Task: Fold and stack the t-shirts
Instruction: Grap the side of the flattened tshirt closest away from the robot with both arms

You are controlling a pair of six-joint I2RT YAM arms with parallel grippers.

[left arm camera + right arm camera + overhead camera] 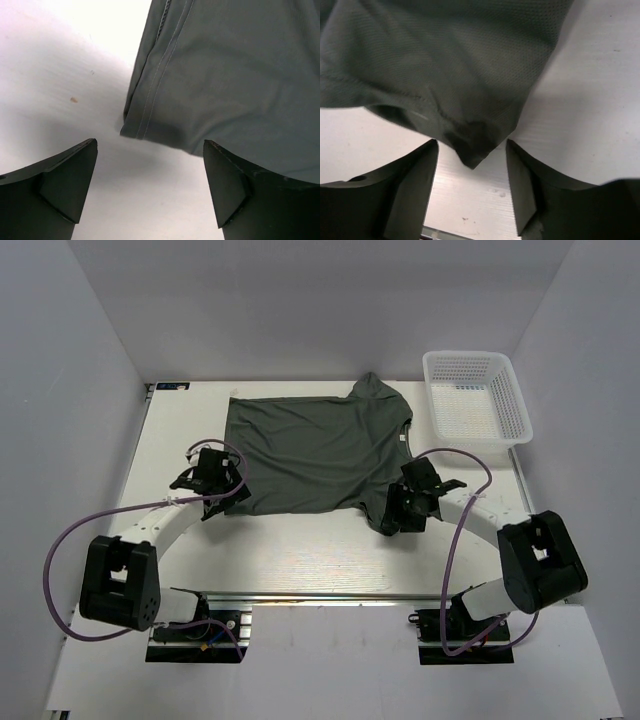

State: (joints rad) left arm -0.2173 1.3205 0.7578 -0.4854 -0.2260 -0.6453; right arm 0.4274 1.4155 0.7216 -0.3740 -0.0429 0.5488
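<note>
One dark grey-green t-shirt (315, 450) lies spread flat on the white table, with its collar and small light neck tag (404, 437) to the right. My left gripper (226, 502) is open at the shirt's near-left hem corner. In the left wrist view that stitched corner (134, 126) lies just ahead of the open left gripper (150, 145), not touching it. My right gripper (392, 520) is open at the near sleeve. In the right wrist view the sleeve's pointed corner (472, 150) dips between the spread fingers of the right gripper (472, 146). No second shirt shows.
A white plastic mesh basket (478, 395) stands at the table's back right corner, just right of the shirt's collar. Grey walls close in the table on three sides. A metal rail (330, 597) runs along the near edge, with the arm bases below it.
</note>
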